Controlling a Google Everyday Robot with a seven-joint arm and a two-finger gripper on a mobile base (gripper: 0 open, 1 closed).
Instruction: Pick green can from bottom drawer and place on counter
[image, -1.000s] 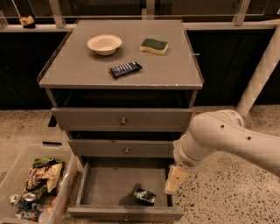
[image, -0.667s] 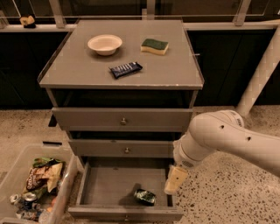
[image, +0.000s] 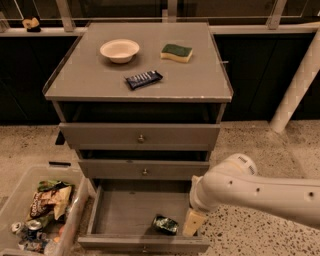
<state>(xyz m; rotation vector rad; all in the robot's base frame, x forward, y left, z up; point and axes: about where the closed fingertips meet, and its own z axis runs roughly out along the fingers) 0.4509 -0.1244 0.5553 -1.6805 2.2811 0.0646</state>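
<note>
The green can (image: 165, 224) lies on its side inside the open bottom drawer (image: 120, 212), near the drawer's front right corner. My white arm reaches in from the right, and my gripper (image: 193, 223) hangs just to the right of the can, above the drawer's right edge. Nothing is seen held in the gripper. The grey counter (image: 95, 75) tops the cabinet above and carries a bowl, a sponge and a snack bar.
On the counter sit a cream bowl (image: 119, 50), a yellow-green sponge (image: 176, 52) and a dark snack bar (image: 143, 79). Two upper drawers (image: 140, 135) are closed. A clear bin (image: 37, 215) with snack bags and silver cans stands on the floor to the left. A white post (image: 297, 82) rises at right.
</note>
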